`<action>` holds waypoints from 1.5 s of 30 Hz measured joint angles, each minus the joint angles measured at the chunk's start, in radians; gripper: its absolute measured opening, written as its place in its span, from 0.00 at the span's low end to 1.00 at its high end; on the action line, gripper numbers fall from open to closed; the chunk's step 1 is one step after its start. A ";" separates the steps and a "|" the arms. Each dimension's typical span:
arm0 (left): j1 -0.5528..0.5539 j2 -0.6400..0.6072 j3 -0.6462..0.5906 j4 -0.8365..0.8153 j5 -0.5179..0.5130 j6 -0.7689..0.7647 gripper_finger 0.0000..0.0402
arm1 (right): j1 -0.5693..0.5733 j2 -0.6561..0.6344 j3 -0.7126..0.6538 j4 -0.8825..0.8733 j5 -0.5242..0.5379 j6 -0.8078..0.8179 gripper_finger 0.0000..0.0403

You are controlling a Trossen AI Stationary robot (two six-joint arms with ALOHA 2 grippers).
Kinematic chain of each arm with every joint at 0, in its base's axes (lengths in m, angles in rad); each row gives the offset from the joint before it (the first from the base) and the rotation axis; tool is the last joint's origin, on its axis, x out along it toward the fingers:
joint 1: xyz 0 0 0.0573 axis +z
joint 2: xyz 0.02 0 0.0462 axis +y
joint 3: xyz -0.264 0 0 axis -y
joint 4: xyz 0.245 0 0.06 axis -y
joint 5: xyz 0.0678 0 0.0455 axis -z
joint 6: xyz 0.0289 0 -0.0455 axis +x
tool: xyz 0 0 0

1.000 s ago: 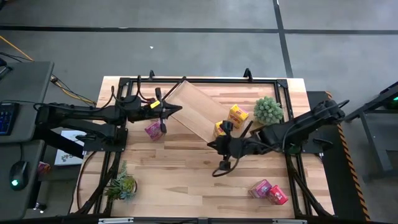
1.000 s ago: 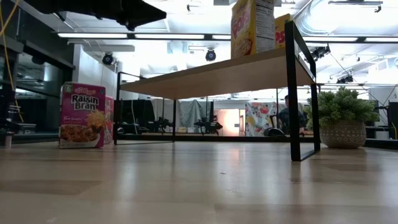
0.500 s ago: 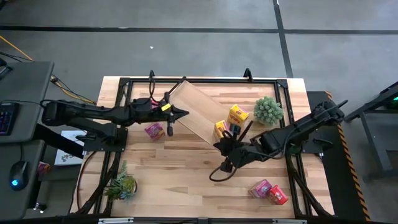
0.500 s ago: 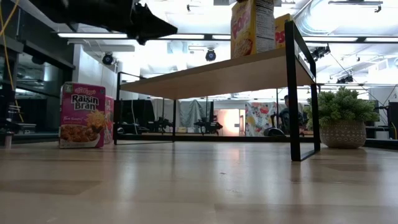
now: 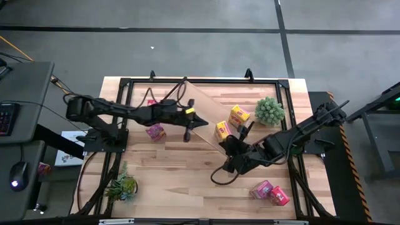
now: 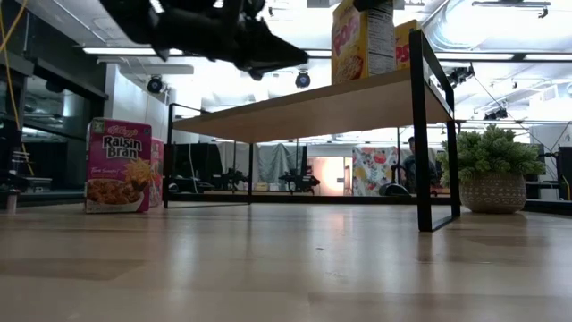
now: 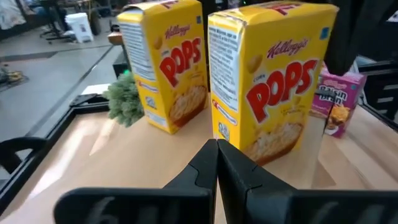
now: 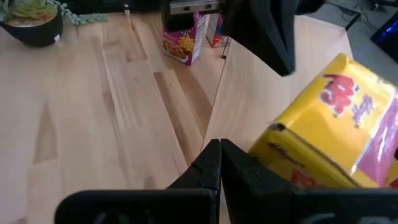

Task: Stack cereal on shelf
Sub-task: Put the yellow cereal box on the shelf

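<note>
The shelf (image 5: pixel 187 97) stands slantwise on the table's far middle, on its dark end frames (image 6: pixel 420 134). Two yellow cereal boxes (image 5: pixel 223 130) (image 5: pixel 239 115) stand upright on its right end. My left gripper (image 5: pixel 203 122) is shut and hangs over the shelf, pointing at the nearer yellow box (image 7: pixel 273 81) and short of it. My right gripper (image 5: pixel 226 145) is shut, beside the shelf's near edge (image 8: pixel 214 106) and next to that yellow box (image 8: pixel 323 137). A magenta cereal box (image 5: pixel 155 131) stands on the table left of the shelf.
One pink (image 5: pixel 262 189) and one red (image 5: pixel 279 195) cereal box lie at the table's near right. A potted plant (image 5: pixel 270 110) stands right of the shelf, another (image 5: pixel 122 186) at the near left. Bare tabletop (image 5: pixel 181 169) spreads across the near middle.
My left gripper has travelled toward the table's right edge over the shelf, sinking a little, and now points at the yellow boxes. My right gripper has rolled on its wrist and stayed about where it was. Boxes and shelf have kept still.
</note>
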 joint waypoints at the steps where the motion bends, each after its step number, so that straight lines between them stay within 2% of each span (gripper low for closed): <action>1: 0.000 0.014 0.016 -0.010 0.008 0.005 0.00 | 0.001 0.000 0.000 -0.005 0.001 0.013 0.00; 10: 0.005 0.080 0.073 -0.031 0.045 0.041 0.00 | 0.023 0.000 0.000 -0.074 0.080 0.120 0.00; 24: 0.051 0.212 0.072 0.142 0.044 0.018 0.00 | 0.039 0.000 0.000 -0.084 0.089 0.193 0.00; 32: 0.046 0.222 0.072 0.168 0.053 -0.008 0.00 | 0.039 0.000 0.000 -0.124 0.101 0.301 0.00; 39: 0.010 0.222 0.072 0.170 0.074 -0.024 0.00 | 0.039 0.000 0.000 -0.159 0.107 0.325 0.00; 45: -0.021 0.222 0.072 0.190 0.061 -0.040 0.00 | 0.039 0.000 0.000 -0.176 0.073 0.325 0.00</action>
